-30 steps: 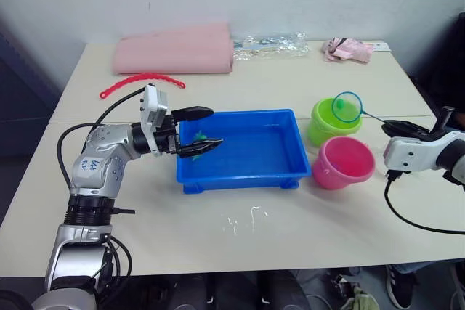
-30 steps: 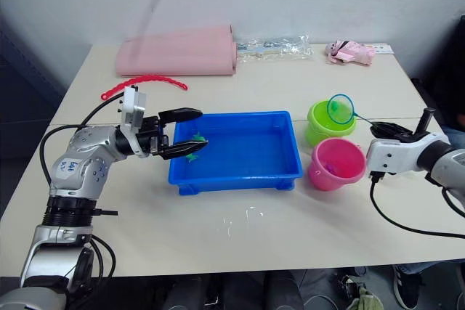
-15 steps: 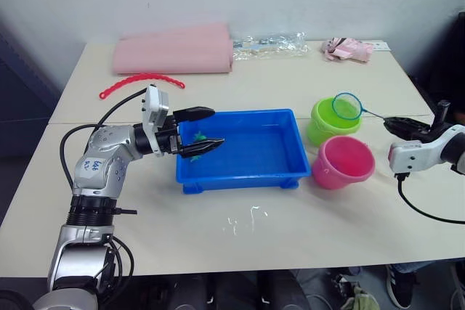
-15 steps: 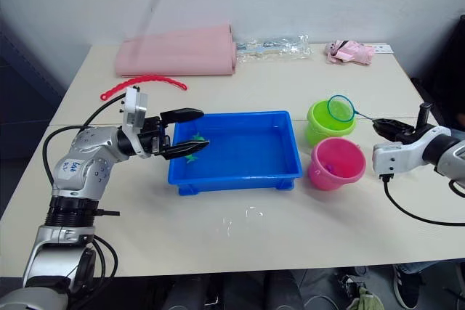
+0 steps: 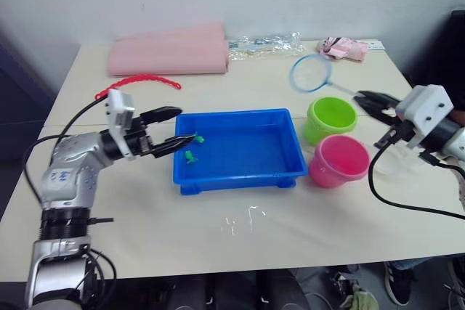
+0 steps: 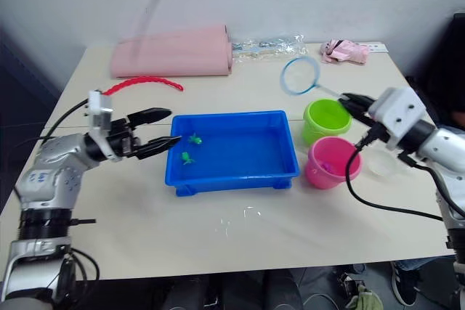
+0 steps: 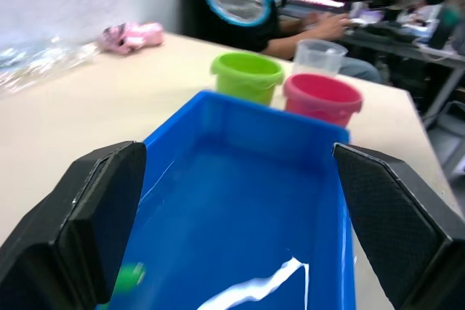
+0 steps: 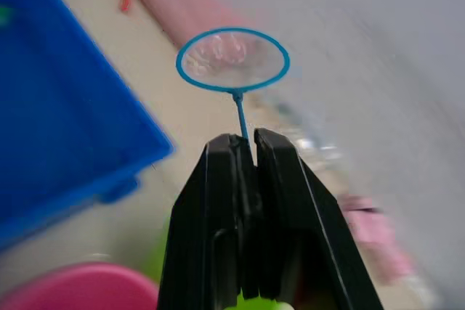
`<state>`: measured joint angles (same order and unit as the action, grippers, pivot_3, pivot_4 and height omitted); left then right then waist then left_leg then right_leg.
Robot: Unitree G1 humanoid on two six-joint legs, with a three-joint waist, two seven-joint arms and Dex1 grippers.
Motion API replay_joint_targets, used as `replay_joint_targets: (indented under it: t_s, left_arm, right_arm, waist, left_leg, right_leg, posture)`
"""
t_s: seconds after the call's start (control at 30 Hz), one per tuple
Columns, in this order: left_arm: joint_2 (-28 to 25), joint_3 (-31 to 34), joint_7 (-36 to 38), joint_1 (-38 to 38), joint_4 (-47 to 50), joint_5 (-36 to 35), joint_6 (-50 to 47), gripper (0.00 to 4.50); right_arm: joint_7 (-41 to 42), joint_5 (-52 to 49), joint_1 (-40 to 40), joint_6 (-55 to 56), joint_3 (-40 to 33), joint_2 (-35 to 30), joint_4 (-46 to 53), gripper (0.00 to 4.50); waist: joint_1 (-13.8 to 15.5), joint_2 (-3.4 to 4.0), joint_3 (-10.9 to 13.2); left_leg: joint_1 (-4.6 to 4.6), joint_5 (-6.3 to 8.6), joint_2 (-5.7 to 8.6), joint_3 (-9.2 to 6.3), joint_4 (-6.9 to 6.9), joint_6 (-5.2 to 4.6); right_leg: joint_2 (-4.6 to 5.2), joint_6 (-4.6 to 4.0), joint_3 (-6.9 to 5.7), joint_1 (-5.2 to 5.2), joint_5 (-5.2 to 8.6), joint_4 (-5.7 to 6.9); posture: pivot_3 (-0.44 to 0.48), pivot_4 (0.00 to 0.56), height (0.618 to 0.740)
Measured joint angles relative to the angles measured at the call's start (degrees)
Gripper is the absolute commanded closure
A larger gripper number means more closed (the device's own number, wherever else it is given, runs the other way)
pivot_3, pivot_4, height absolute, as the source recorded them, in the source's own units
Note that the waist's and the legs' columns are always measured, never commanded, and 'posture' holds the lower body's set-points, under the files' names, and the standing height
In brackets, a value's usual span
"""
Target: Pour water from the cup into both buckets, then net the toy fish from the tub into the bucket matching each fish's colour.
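The blue tub [image 5: 287,172] holds water and two green toy fish [image 5: 190,155] near its left end. My left gripper [image 5: 186,125] hangs open over the tub's left rim, holding nothing. Right of the tub stand the lime green bucket [image 5: 330,120] and, nearer me, the pink bucket [image 5: 338,161]. My right gripper [image 5: 365,98] is shut on the thin handle of the net [image 5: 312,74], whose blue hoop hangs in the air behind the green bucket. The clear cup [image 6: 381,165] stands right of the pink bucket, partly behind my right arm.
A rolled pink cloth [image 5: 168,50], a red beaded strip [image 5: 138,81], a crinkled clear bag [image 5: 265,41] and a small pink item [image 5: 341,47] lie along the table's far side. Water drops [image 5: 243,219] sit in front of the tub. A person [image 7: 290,5] sits beyond the table's right end.
My right arm has lifted the net up and leftward from over the green bucket. My left gripper has drawn back to the tub's left rim. The camera has shifted slightly.
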<state>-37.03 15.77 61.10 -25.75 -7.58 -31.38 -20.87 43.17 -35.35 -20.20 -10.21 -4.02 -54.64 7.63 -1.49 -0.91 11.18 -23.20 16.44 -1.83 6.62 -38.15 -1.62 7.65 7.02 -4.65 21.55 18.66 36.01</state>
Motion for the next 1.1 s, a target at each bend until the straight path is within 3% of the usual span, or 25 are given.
replay_joint_targets:
  t_s: [0.1, 0.3, 0.57, 0.73, 1.0, 1.1]
  left_arm:
    - [-2.2, 2.6, -0.4, 2.7, 0.5, -0.8, -0.2, 0.04]
    - [-6.9, 3.9, 1.9, 8.1, 3.5, -0.7, 1.4, 0.04]
    - [-10.0, 3.9, 5.7, 11.8, 5.7, 0.1, 4.8, 0.04]
    - [-13.0, 3.1, 8.7, 13.5, 6.8, 0.9, 5.4, 0.04]
    - [-13.5, 2.7, 9.6, 13.9, 6.8, 2.0, 6.0, 0.04]
    - [-13.5, 2.7, 9.4, 14.0, 6.8, 2.1, 5.9, 0.04]
  right_arm:
    - [0.5, -4.5, -3.1, -14.2, 4.1, 1.1, 3.1, 4.50]
    - [3.7, -0.9, -9.6, -23.6, 11.9, 3.9, 3.3, 4.50]
    - [12.1, 13.0, -14.4, -17.4, 22.2, 8.0, -3.5, 4.50]
    - [15.5, 19.9, -20.8, -13.2, 27.7, 16.8, -9.8, 4.50]
    - [15.7, 25.0, -25.2, -10.0, 29.1, 29.9, -19.9, 4.50]
    - [15.0, 25.9, -25.4, -8.5, 28.0, 31.8, -22.4, 4.50]
  waist:
    - [0.0, 0.01, 0.0]
    - [0.1, 0.01, 0.0]
    - [-0.3, 0.01, 0.0]
    - [-0.6, 0.01, 0.0]
    - [-0.4, -0.02, 0.0]
    - [-0.5, -0.03, 0.0]
  left_leg:
    - [-0.01, 0.03, 0.07, 0.00, 0.01, -0.03]
    - [-0.04, 0.13, 0.08, 0.01, 0.06, 0.05]
    - [-0.07, 0.16, 0.06, 0.30, 0.10, 0.04]
    - [-0.11, 0.14, 0.02, 0.42, 0.14, 0.07]
    - [-0.31, 0.14, 0.06, 0.72, 0.11, 0.06]
    - [-0.30, 0.14, 0.04, 0.78, 0.11, 0.06]
  right_leg:
    - [0.04, 0.00, -0.06, 0.03, 0.00, 0.00]
    - [0.17, 0.00, -0.06, 0.08, 0.00, -0.07]
    - [-0.09, -0.01, 0.13, 0.32, 0.00, 0.00]
    - [-0.15, -0.04, 0.23, 0.51, 0.02, 0.11]
    - [-0.08, -0.04, 0.17, 0.96, 0.03, 0.48]
    - [-0.08, -0.05, 0.16, 0.99, 0.03, 0.51]
  posture:
    - [0.000, 0.150, 0.740]
    - [0.000, 0.150, 0.740]
    - [0.000, 0.150, 0.740]
    - [0.000, 0.150, 0.740]
    - [0.000, 0.150, 0.740]
    - [0.000, 0.150, 0.740]
